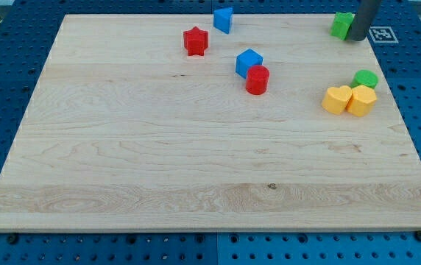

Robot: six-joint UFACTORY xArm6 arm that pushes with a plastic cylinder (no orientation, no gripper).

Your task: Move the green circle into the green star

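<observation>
A: My tip (pixel 357 39) is down at the far right corner, right against the green star (pixel 341 24), on the star's right side.

B: And the green circle (pixel 366 79)?

A: Nearer, along the right edge, touching the yellow blocks (pixel 349 99) from behind. It's round, upright, no long axis to call.

B: Any jaws?

A: None, just a bare rod, nothing to spread or pinch.

My tip (pixel 357 38) touches the green star (pixel 341 24), apparently; green circle (pixel 366 79) sits well below
</observation>
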